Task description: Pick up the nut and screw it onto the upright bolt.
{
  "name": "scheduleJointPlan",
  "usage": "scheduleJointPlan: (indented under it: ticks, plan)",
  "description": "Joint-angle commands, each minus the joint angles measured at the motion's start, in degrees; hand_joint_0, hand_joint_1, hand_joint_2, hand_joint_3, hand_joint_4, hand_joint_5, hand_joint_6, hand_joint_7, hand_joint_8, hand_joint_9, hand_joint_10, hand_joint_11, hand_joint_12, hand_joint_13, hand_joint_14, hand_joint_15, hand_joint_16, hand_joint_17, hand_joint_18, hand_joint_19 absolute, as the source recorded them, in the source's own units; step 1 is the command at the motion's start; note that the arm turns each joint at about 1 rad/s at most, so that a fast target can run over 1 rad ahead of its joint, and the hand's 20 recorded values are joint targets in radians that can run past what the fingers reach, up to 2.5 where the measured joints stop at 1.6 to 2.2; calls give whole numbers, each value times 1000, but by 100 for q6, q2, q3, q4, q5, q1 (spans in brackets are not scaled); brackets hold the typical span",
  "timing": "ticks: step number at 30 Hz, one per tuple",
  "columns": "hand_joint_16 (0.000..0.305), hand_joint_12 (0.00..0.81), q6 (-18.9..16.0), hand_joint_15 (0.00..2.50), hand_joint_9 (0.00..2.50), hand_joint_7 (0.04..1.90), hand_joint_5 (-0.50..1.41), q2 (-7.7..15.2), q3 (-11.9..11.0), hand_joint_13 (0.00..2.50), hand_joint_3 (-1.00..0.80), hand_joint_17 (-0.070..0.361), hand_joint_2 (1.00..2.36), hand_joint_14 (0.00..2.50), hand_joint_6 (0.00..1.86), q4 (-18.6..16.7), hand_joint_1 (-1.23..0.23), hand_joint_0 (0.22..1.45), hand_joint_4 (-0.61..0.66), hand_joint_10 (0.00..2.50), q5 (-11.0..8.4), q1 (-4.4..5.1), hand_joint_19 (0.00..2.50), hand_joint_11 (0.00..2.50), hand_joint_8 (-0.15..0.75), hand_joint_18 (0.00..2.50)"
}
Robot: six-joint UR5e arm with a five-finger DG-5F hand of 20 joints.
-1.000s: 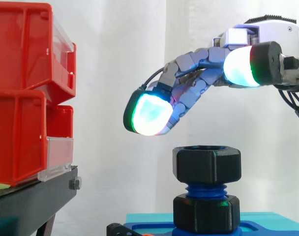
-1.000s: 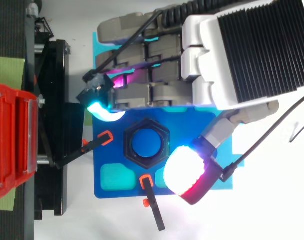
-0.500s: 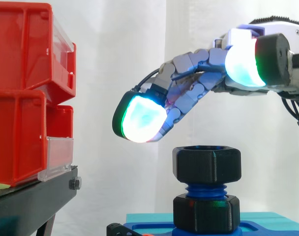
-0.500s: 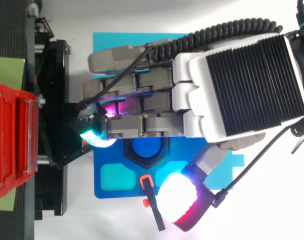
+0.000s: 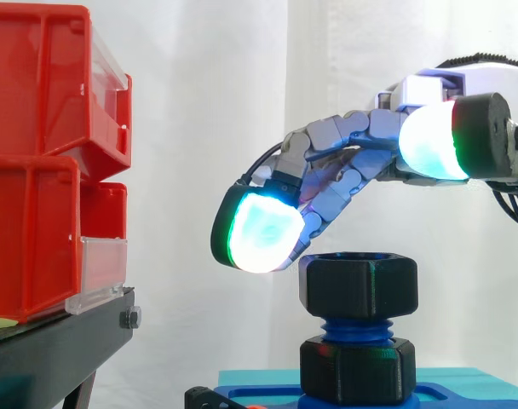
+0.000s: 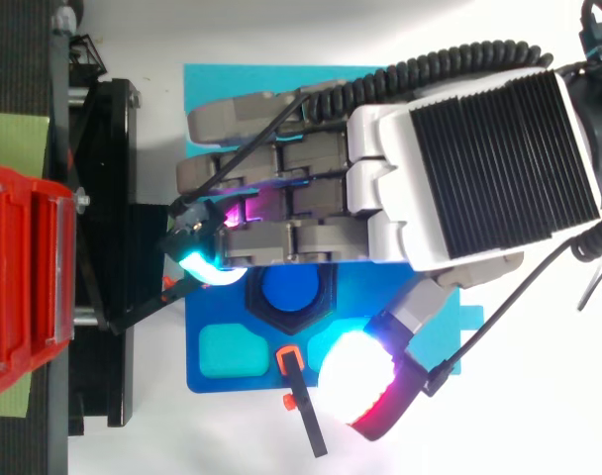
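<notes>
the hand (image 5: 353, 170) is hanging palm down just above the black nut (image 5: 358, 286), its fingers sloping down to the left in a loose curl, the thumb (image 5: 429, 143) spreading wide apart, gripping nothing. its lowest glowing pad (image 5: 261, 239) is sitting just beside the nut's upper left edge. the nut is resting atop the upright blue bolt (image 5: 358, 329) on the blue plate (image 6: 212, 307).

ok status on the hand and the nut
Hand open, holding nothing, just above the nut. Nut sits atop the blue bolt, threads showing below it. Nothing between hand and nut; red bins off to the side.
</notes>
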State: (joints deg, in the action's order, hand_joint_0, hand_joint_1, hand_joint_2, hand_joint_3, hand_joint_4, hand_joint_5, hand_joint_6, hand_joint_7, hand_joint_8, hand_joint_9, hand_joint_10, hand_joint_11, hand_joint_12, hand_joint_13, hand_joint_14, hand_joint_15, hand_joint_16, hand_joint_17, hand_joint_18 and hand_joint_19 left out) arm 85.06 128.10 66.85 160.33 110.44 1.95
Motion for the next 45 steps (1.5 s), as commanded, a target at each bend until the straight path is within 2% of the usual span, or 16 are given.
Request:
scheduleJointPlan:
  ticks: [1,6,13,16,17,20,28,35,39,40,42,44,45]
  plan:
    - [29,276,81,0,639,1089,-37,-4,3,460,-500,64,1000,0,505,16,-88,529,257,0,65,-37,0,0,251,173]
    - [27,265,107,0,681,1210,-10,-4,3,494,-500,60,1000,0,506,69,-109,534,203,0,65,-55,0,0,254,200]
    - [26,256,107,0,749,1270,16,-4,3,534,-500,58,1000,0,504,51,-137,535,168,0,136,-99,0,0,262,228]
    - [24,237,107,0,877,1352,54,-4,3,602,-500,54,1000,0,500,43,-158,538,176,0,162,-116,0,0,264,287]
    - [21,226,107,0,961,1260,52,-4,3,653,-500,46,1000,0,556,34,-162,539,170,0,180,-143,0,0,260,354]
    - [16,189,134,0,1107,1178,58,-4,3,786,-500,35,1000,0,602,25,-172,542,139,0,206,-178,0,0,266,493]
    - [14,177,151,0,1223,1153,62,-4,3,855,-500,33,1000,0,618,43,-166,538,130,0,347,-283,0,0,265,547]
    - [12,155,160,0,1346,1071,61,-4,-14,948,-500,28,1000,0,662,-19,-91,537,110,0,382,-345,29,0,261,690]
    - [13,162,178,0,1324,1084,58,-4,-208,948,-500,30,1000,0,653,122,-81,536,115,0,531,-441,21,0,263,679]
    - [15,179,195,0,1279,1179,57,-4,-243,909,-500,34,1000,0,603,157,-71,534,142,0,557,-459,0,0,272,626]
    - [16,192,265,0,1233,1330,56,-4,-480,873,-500,37,1000,0,513,394,-65,533,160,0,645,-538,0,0,275,576]
    - [18,209,309,0,1141,1233,11,-4,-577,820,-500,40,1000,0,505,500,-58,532,174,0,654,-556,0,0,271,516]
    - [18,213,327,0,1140,1244,10,-4,-638,819,-500,41,1000,0,505,561,-56,531,172,0,654,-564,0,0,274,516]
